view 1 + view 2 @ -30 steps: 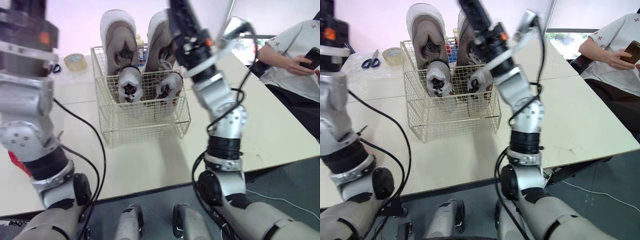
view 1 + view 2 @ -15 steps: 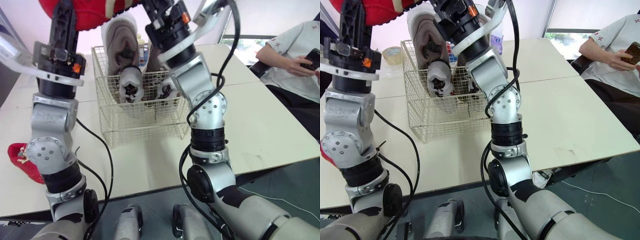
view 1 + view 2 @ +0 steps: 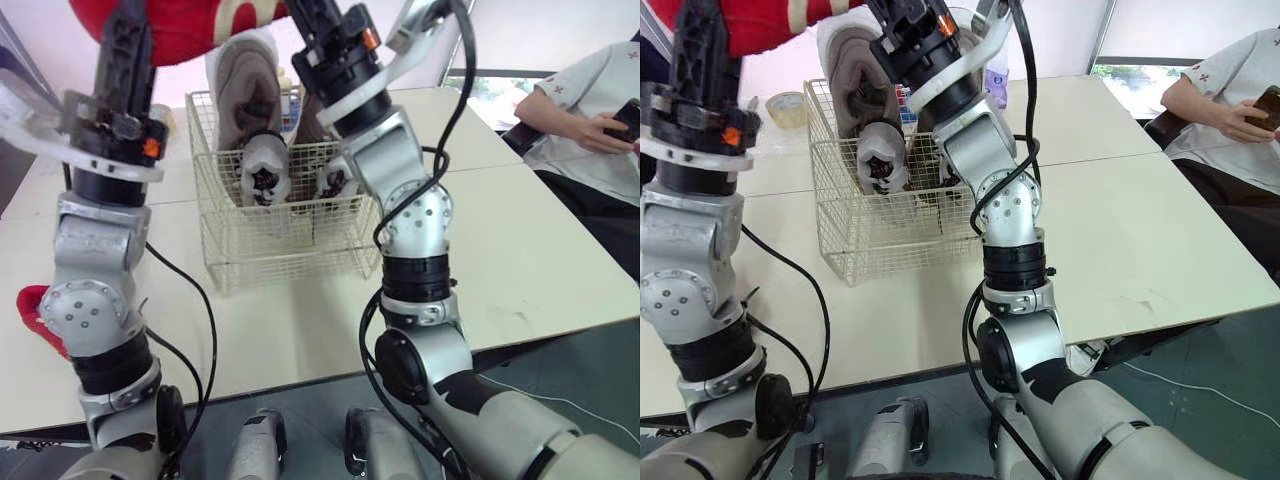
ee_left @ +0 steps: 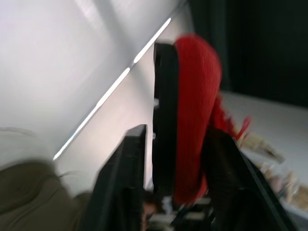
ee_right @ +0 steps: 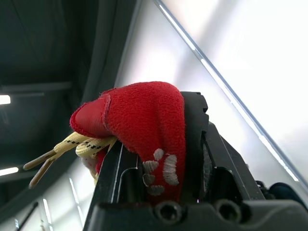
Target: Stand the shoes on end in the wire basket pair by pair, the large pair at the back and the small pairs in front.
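Note:
A red shoe (image 3: pixel 190 25) with yellow laces hangs high above the table, held between both raised arms. My right gripper (image 5: pixel 154 139) is shut on the red shoe's (image 5: pixel 144 130) heel end. My left gripper (image 4: pixel 178 144) straddles the red shoe (image 4: pixel 192 120), open, with a thin gap beside the black sole. The wire basket (image 3: pixel 290 240) stands mid-table. Two large beige shoes (image 3: pixel 245 90) stand on end at its back. Two small grey shoes (image 3: pixel 262 170) stand in front of them. A second red shoe (image 3: pixel 40 315) lies at the table's left edge.
A seated person (image 3: pixel 590 100) holding a phone is at the far right, beside the table. A tape roll (image 3: pixel 787 105) lies behind the basket on the left. Bare tabletop (image 3: pixel 540 250) stretches right of the basket.
The right arm rose a little, the left came down a little, and they met overhead with the red shoe. The right gripper closed on the shoe, and the left gripper's hold loosened.

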